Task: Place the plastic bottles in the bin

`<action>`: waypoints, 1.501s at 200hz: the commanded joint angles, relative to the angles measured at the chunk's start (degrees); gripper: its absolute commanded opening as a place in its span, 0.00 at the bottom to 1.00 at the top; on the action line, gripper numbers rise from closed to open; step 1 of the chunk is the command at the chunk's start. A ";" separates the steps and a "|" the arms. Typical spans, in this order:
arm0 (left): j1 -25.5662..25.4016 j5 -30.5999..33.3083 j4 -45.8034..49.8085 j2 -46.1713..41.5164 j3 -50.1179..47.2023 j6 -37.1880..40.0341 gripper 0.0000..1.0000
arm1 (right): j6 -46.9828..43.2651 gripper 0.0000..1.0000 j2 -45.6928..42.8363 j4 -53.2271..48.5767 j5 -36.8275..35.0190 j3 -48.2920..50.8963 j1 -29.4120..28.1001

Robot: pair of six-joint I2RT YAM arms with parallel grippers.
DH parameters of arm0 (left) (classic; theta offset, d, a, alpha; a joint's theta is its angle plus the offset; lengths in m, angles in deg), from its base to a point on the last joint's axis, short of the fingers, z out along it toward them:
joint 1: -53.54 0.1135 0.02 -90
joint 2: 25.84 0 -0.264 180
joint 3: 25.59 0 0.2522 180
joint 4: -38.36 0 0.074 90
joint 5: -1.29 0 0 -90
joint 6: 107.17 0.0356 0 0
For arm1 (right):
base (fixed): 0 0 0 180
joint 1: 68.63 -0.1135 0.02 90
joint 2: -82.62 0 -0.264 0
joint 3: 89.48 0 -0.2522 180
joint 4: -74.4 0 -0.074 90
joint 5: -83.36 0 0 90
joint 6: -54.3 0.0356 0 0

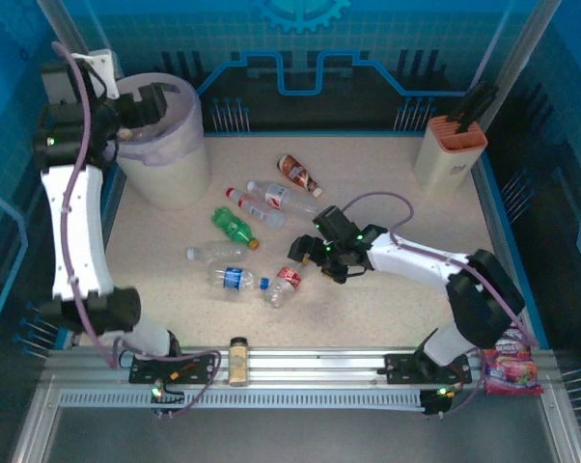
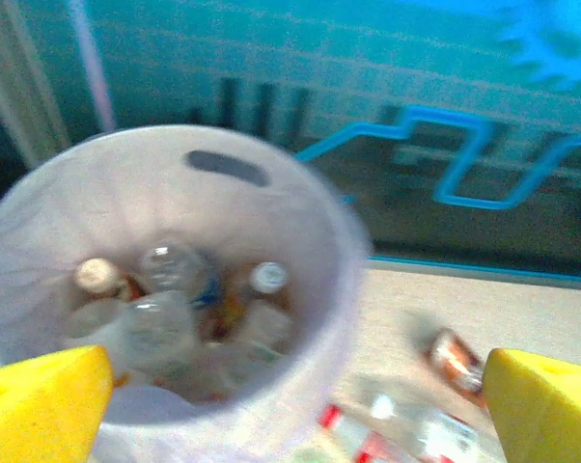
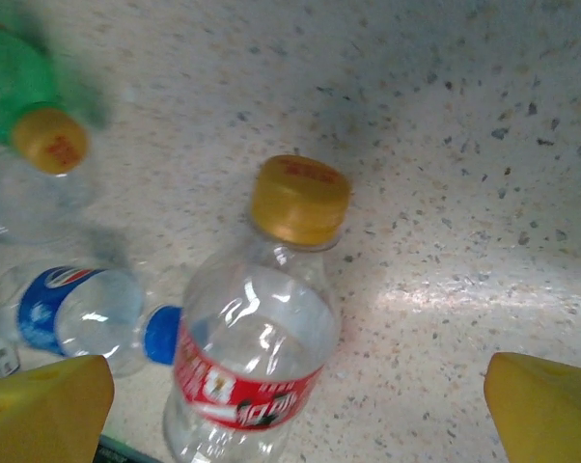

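The bin (image 1: 170, 169), cream with a pale lilac bag, stands at the far left. Several bottles lie inside the bin (image 2: 300, 207). My left gripper (image 1: 148, 104) hovers over its rim, open and empty; its yellow fingertips (image 2: 41, 403) frame the opening. On the table lie a red-brown bottle (image 1: 298, 175), two clear red-labelled ones (image 1: 281, 198), a green bottle (image 1: 235, 228), a clear one (image 1: 211, 253), a blue-labelled one (image 1: 231, 279) and a red-labelled, yellow-capped bottle (image 1: 286, 285). My right gripper (image 1: 310, 258) hangs open just above the yellow-capped bottle (image 3: 252, 347), which lies between its fingers (image 3: 546, 405) untouched.
A beige box with an orange top (image 1: 450, 149) stands at the far right. A small amber jar (image 1: 238, 360) sits on the front rail. A pink snack packet (image 1: 511, 371) lies by the right arm's base. The blue-labelled bottle (image 3: 69, 309) and green bottle (image 3: 15, 77) lie left of the right gripper.
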State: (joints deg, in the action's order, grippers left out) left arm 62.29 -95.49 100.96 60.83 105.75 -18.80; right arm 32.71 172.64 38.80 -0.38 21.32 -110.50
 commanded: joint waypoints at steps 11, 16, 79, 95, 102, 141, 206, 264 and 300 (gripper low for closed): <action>-10.08 -11.12 -5.95 -7.27 -14.40 -4.27 0.99 | 4.85 0.96 5.30 3.31 -0.03 -3.45 -0.82; -10.49 -14.16 -8.55 -8.95 -17.72 -6.41 0.99 | 5.34 0.94 5.99 3.94 0.32 -3.52 -0.83; -14.21 -18.97 -15.35 -19.83 -41.92 -17.64 0.99 | 9.27 0.92 12.86 9.87 3.56 -5.40 -1.21; -15.86 -16.94 -15.44 -21.01 -46.98 -18.59 0.99 | 9.25 0.90 13.88 9.88 4.17 -6.40 -1.21; -16.78 -15.90 -15.86 -21.45 -49.25 -19.34 0.99 | 8.96 0.89 14.20 9.41 4.36 -7.05 -1.28; -18.42 -19.43 -28.20 -23.24 -61.57 -28.18 0.99 | 8.60 0.74 14.60 7.70 5.06 -7.37 -1.12; -19.12 -19.13 -31.77 -19.83 -63.79 -30.27 0.99 | 7.51 0.44 11.13 5.42 3.33 -5.19 0.79; -20.56 -18.79 -32.10 -17.51 -62.79 -30.19 0.99 | 5.49 0.28 7.08 5.45 2.04 -2.69 4.43; -24.07 -21.39 -34.56 -14.45 -61.08 -30.44 0.99 | -0.68 0.22 1.61 3.34 2.06 -2.26 9.69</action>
State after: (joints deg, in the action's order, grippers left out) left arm 40.72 -113.94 69.35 44.40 41.97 -48.78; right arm 37.43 178.87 44.30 2.57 18.74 -104.47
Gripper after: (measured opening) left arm 0.992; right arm 0.294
